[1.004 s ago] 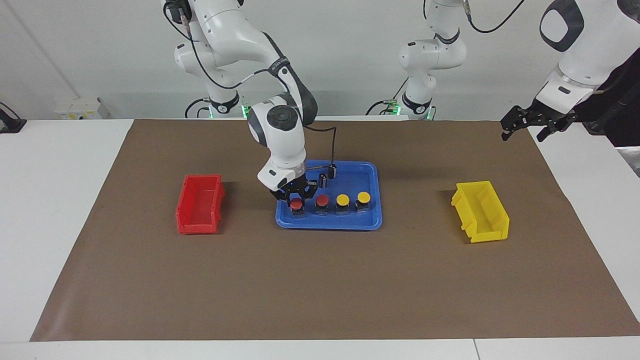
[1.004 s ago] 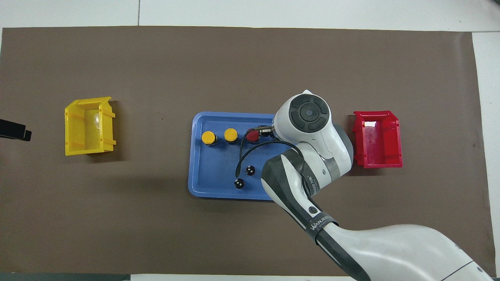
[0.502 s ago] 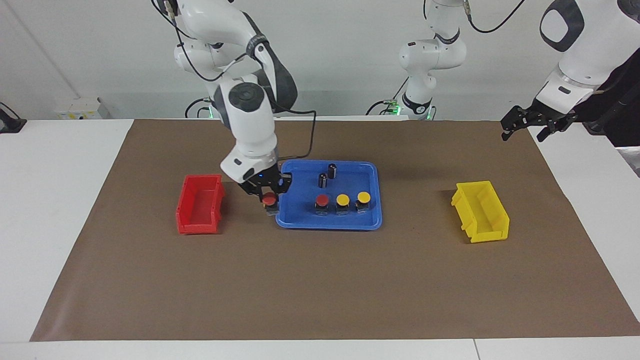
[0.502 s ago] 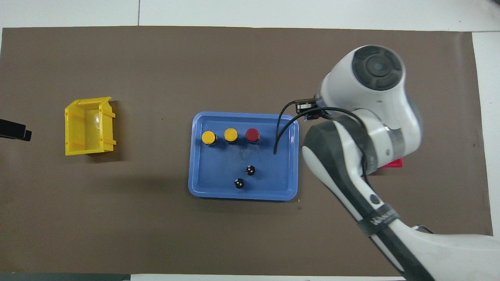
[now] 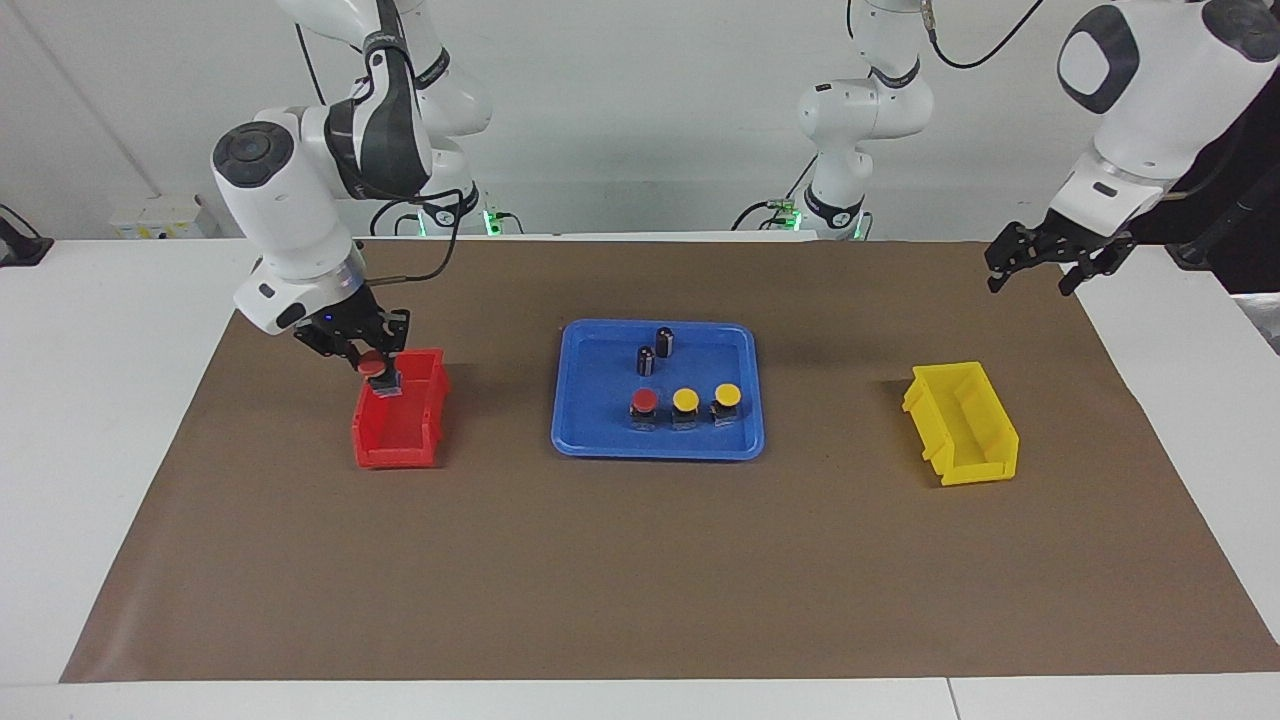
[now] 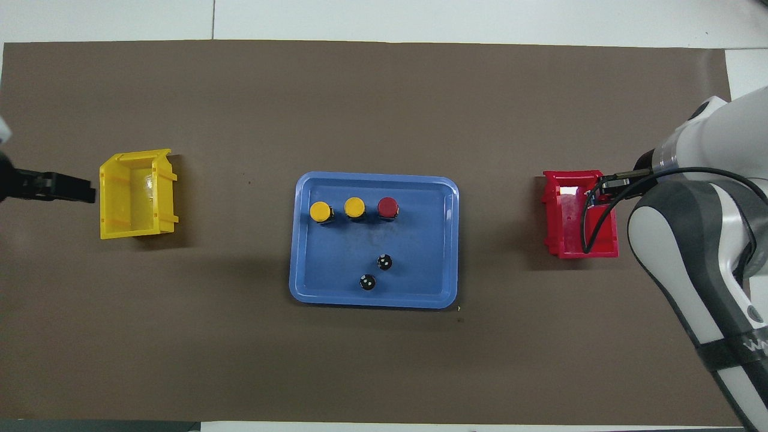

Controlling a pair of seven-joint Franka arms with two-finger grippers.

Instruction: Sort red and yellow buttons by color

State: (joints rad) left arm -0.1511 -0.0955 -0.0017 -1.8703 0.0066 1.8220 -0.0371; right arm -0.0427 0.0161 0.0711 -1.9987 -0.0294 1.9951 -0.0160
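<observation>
- Right gripper: raised over the red bin, towards the rim farthest from the robots; its fingers are clamped on a red button, which hangs clear of the bin floor.
- Left gripper: moves through the air over the paper edge at the left arm's end of the table, at roughly one o'clock from the yellow bin in the facing view. Fingers spread apart, holding nothing.
- Two dark cylinders: upright in the blue tray, in the part nearer to the robots, just beside each other.
- Second red button: upright in the tray, farther from the robots than the cylinders, at the right-arm end of a row of three.
- First yellow button: mid-row, just beside the red one.
- Second yellow button: closes the row at the left-arm end.
- Overhead view: the yellow bin sits at nine o'clock from the tray, the red bin at three o'clock; both are well apart from it.
- Brown paper: covers the table under all of these.
</observation>
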